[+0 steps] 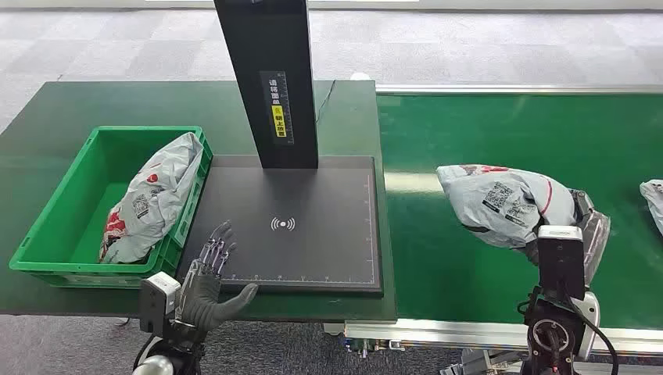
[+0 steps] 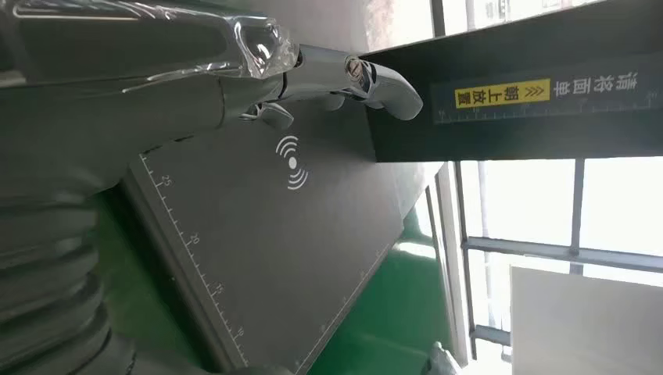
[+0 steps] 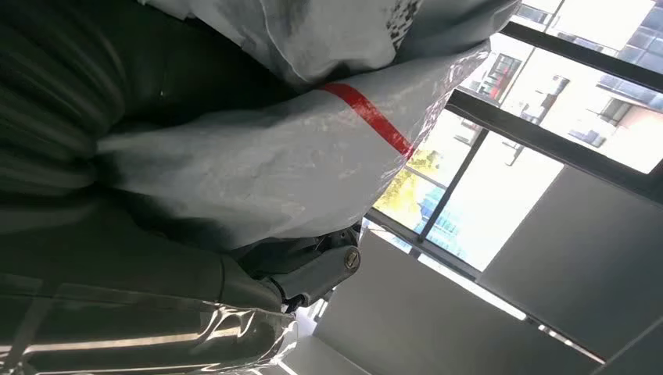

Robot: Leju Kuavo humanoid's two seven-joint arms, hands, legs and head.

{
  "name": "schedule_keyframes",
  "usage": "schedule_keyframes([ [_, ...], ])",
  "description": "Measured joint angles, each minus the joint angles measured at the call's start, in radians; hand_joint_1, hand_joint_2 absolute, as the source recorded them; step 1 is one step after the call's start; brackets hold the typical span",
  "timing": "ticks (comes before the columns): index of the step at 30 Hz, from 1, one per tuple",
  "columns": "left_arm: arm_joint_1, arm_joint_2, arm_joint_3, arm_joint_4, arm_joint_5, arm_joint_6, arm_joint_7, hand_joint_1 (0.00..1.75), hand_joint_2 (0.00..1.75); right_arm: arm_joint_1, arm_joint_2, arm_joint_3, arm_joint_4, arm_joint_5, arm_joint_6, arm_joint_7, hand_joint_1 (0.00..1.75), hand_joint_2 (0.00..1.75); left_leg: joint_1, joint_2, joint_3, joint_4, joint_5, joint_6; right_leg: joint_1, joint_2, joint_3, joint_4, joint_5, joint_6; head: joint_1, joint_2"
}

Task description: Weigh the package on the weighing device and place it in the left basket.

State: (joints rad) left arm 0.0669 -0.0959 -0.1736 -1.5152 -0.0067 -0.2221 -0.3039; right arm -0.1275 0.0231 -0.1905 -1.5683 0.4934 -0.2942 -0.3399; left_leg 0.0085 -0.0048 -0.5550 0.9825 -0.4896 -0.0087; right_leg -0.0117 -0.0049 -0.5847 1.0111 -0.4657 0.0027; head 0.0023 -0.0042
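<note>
A grey plastic package [image 1: 500, 205] with a red stripe and QR labels is lifted off the green conveyor belt [image 1: 469, 141], gripped by my right hand [image 1: 588, 226]. Up close in the right wrist view, the package [image 3: 297, 156] lies against the fingers [image 3: 313, 269]. The black weighing plate [image 1: 305, 234] with its white wireless mark and tall black post [image 1: 270, 78] has nothing on it. My left hand [image 1: 211, 277] hovers open at the plate's near left corner, fingers spread. The left wrist view has the plate [image 2: 274, 234] beyond the fingers [image 2: 367, 78]. The green basket [image 1: 55, 211] on the left holds another grey package [image 1: 152, 199].
A further grey package [image 1: 654, 199] lies at the belt's right edge. The basket stands on a dark green table [image 1: 78, 109] beside the plate. The post rises over the plate's far middle.
</note>
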Motion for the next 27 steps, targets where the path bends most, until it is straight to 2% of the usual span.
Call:
schedule_keyframes([
  [6,-0.007,-0.004,0.0,0.0,-0.013,0.051,-0.013,0.0,1.75,0.023,0.012,0.071,-0.016,-0.028,0.097,-0.008,1.75,1.75,0.0,0.0,0.0,0.0,0.0,0.0,0.0,0.0,0.0,0.0,0.0,0.0,0.0,0.0],
  [11,-0.009,-0.004,0.0,0.0,-0.013,0.055,-0.018,0.0,1.75,0.029,0.005,0.203,0.009,-0.003,0.172,-0.01,1.75,1.75,0.0,0.0,0.0,0.0,0.0,0.0,0.0,0.0,0.0,0.0,0.0,0.0,0.0,0.0],
  [16,-0.009,-0.001,-0.001,0.0,-0.011,0.052,-0.021,0.0,1.75,0.017,-0.011,0.324,0.069,0.021,0.192,-0.027,1.75,1.75,0.0,0.0,0.0,0.0,0.0,0.0,0.0,0.0,0.0,0.0,0.0,0.0,0.0,0.0],
  [21,-0.009,0.004,-0.005,0.0,-0.003,0.042,-0.022,0.0,1.75,-0.044,-0.02,0.401,0.144,0.012,0.186,-0.035,1.75,1.75,0.0,0.001,0.0,0.0,0.0,0.0,0.0,0.0,0.0,0.0,0.0,0.0,0.0,0.0],
  [27,-0.014,0.008,-0.018,0.0,0.003,0.035,-0.022,0.0,1.75,-0.157,-0.02,0.443,0.258,-0.032,0.193,-0.01,1.75,1.75,0.0,0.001,0.001,0.0,0.001,0.0,0.0,0.001,0.0,0.0,0.0,0.0,0.0,0.0],
])
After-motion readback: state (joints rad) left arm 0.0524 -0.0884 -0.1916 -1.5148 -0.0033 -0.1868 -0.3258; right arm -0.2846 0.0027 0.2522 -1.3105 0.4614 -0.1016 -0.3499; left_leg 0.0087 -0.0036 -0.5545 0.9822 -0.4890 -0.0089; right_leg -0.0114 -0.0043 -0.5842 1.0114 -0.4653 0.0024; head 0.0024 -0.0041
